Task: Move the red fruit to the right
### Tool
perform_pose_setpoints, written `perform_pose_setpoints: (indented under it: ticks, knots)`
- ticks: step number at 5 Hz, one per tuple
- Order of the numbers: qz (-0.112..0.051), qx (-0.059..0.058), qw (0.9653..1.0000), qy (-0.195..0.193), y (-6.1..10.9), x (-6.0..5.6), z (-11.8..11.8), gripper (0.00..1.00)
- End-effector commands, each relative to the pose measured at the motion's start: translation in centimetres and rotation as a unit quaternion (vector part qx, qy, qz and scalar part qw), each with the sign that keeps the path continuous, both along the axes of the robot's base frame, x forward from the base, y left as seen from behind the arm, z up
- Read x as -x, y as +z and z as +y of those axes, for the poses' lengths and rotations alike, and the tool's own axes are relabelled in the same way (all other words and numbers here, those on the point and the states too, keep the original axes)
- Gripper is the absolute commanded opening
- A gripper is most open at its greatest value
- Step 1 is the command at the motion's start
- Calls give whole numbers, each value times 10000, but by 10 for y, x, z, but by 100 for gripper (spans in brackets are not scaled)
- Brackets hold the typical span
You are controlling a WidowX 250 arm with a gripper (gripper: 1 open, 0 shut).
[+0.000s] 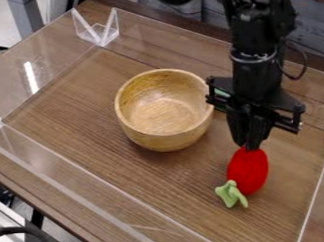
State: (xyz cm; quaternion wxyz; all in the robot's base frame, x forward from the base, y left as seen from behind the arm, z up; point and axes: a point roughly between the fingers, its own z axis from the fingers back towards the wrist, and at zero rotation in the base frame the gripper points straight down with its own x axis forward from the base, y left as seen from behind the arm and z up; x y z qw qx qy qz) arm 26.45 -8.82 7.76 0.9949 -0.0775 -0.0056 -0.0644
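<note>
The red fruit [248, 171] is a small toy strawberry lying on the wooden table at the front right, its light green stem [231, 196] pointing toward the front left. My gripper [255, 145] points straight down directly over it. The fingers are drawn together into a narrow tip at the fruit's top edge. The fruit rests on the table, not between the fingers. I cannot tell whether the tip touches it.
A wooden bowl [129, 94] stands left of the gripper, mid-table. Clear acrylic walls [36, 72] enclose the table, with the right wall [318, 188] close beside the fruit. A clear plastic stand [95, 30] sits at the back left.
</note>
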Motion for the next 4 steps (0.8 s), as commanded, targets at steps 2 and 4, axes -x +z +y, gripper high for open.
perform_pose_setpoints:
  ticks: [2,4]
  knots:
    - [-233,0,9997,31,12,-15,0,0]
    - [-188,-37,9998,42,10,-18,0,0]
